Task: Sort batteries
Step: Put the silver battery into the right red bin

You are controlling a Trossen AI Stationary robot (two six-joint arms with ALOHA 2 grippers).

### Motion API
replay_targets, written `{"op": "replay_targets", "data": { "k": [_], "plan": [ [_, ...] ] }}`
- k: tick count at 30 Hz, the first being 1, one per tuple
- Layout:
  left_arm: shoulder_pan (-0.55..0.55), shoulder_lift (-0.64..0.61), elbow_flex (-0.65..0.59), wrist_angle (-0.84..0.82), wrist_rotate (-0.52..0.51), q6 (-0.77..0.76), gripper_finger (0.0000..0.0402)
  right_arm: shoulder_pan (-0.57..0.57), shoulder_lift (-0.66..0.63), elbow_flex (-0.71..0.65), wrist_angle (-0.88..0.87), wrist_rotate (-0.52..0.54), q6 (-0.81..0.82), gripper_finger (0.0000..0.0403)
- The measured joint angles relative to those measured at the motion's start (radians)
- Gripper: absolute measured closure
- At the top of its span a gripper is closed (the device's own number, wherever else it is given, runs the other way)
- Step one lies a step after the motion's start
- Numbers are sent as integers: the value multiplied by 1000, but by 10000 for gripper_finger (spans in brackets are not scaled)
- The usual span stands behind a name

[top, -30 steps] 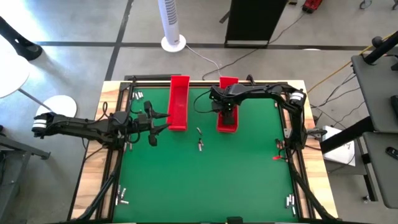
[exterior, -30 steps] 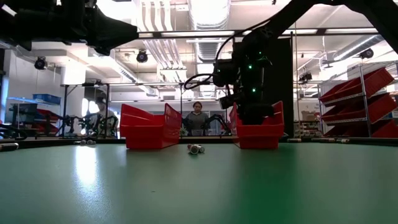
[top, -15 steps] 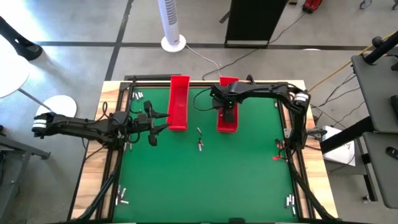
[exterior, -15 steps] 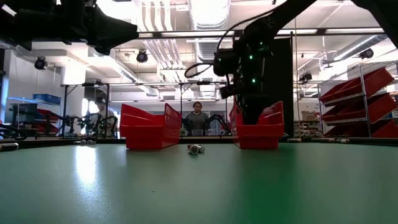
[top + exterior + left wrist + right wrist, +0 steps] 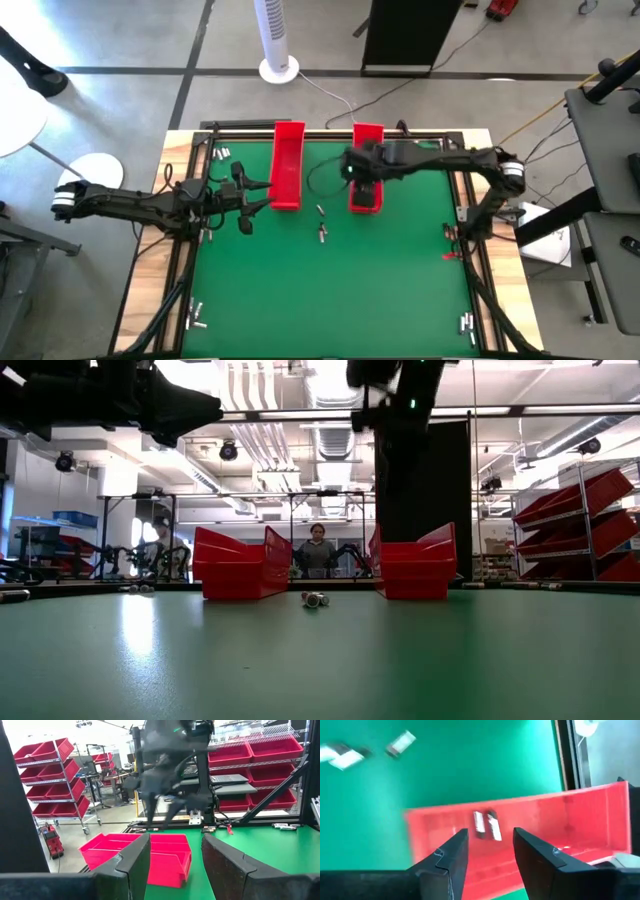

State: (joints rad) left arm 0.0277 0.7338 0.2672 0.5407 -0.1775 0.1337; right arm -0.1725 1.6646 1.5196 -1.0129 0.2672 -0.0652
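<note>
Two long red trays stand on the green mat, the left tray (image 5: 288, 165) and the right tray (image 5: 367, 140). Two batteries (image 5: 487, 825) lie on the floor of the right tray. Loose batteries (image 5: 321, 221) lie on the mat between the trays, and show small in the low view as batteries (image 5: 315, 598). My right gripper (image 5: 490, 832) hovers open and empty high above the right tray, pointing steeply down. My left gripper (image 5: 175, 840) waits open and level at the mat's left side, beside the left tray (image 5: 150, 855).
More batteries lie along the frame: at the far left corner (image 5: 222, 152), the near left (image 5: 195, 318) and the near right (image 5: 466, 322). The green mat (image 5: 330, 290) lies bare toward the near edge. A person (image 5: 317, 550) sits in the room beyond the table.
My right gripper has risen out of the right tray and now stands well above it, its tip still in the low view; it has also tipped and rolled somewhat. The trays and the batteries on the mat have stayed put.
</note>
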Motion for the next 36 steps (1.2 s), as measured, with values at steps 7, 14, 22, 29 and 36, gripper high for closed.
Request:
{"op": "replay_targets", "data": {
  "k": [7, 14, 22, 29, 36],
  "plan": [
    [0, 0, 0, -1, 0, 9, 244, 256, 18, -32, 183, 66, 226, 246],
    [0, 2, 0, -3, 0, 11, 244, 422, 202, -87, 563, 158, 472, 254],
    [0, 5, 0, -14, 0, 8, 244, 455, 380, -82, 514, 365, 797, 222],
    [0, 7, 0, -27, 1, 15, 244, 479, 429, -86, 536, 448, 985, 208],
    [0, 22, 0, -26, 1, 16, 244, 480, 491, -87, 627, 453, 987, 227]
  ]
}}
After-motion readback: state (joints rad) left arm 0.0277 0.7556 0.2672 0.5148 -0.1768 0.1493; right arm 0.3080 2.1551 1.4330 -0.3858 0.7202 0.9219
